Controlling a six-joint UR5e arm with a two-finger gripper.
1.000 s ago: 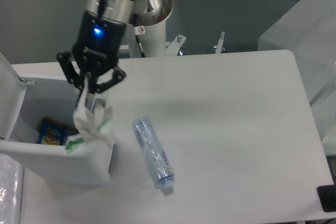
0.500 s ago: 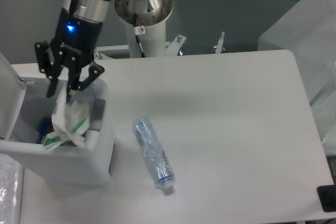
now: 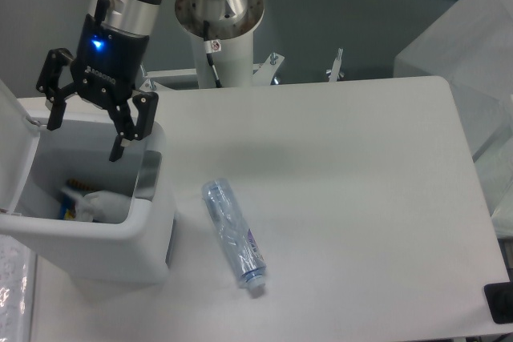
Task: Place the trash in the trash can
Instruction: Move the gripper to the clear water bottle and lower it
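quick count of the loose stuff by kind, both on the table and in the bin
Crushed plastic bottle, on the table: 1
Crumpled wrapper, inside the trash can: 1
Blue snack packet, mostly hidden in the trash can: 1
Trash can: 1
Total: 4
The hand is open above the trash can and holds nothing.

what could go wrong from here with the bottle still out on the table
1. The bottle is round and lies on its side, so it may roll or slip as the open gripper closes on it.
2. The gripper hangs just above the trash can, close to its rim; swinging sideways without rising might knock it.
3. The bottle is long; it could catch the rim when dropped.
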